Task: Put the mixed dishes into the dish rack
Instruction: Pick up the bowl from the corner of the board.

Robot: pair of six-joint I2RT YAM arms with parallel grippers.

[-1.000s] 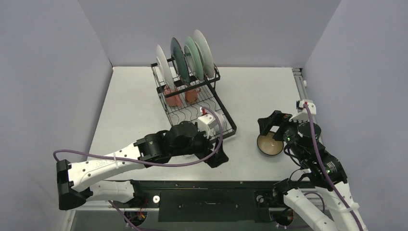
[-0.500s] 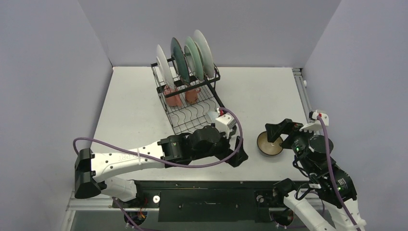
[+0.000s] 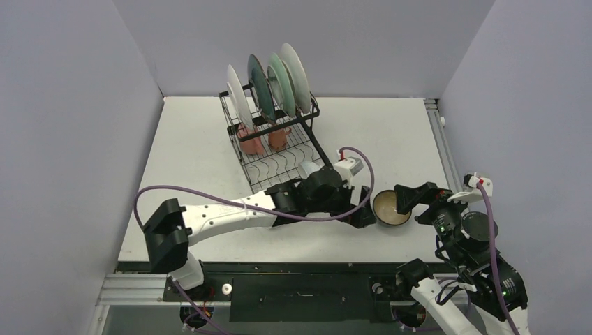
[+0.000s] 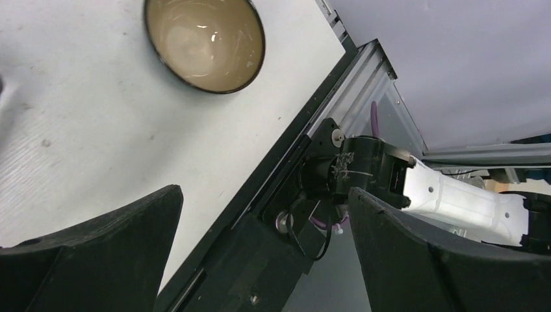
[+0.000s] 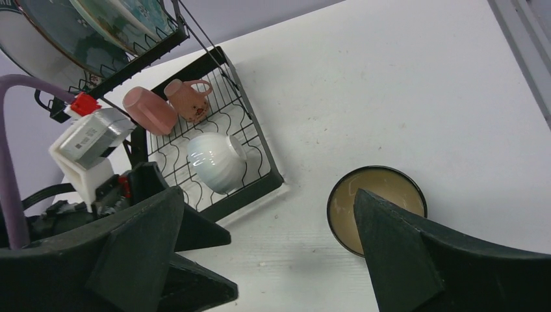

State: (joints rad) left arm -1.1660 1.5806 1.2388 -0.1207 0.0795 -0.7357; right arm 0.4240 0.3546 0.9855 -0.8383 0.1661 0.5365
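Four plates (image 3: 269, 87) upright in the top slots of the dish rack (image 5: 245, 196). Below, on its flat tray: two pink mugs (image 5: 149, 110) at the back and a white bowl (image 5: 214, 161) nearer the front, outer wall showing. Out on the surface (image 3: 195, 160), right of the rack, the dark bowl (image 3: 391, 208), mouth up (pale gold inside). Left end effector (image 4: 263, 195) spread wide, near the bowl's left, gripping nothing. Right end effector (image 5: 268, 195) likewise spread and empty, by the bowl's right side.
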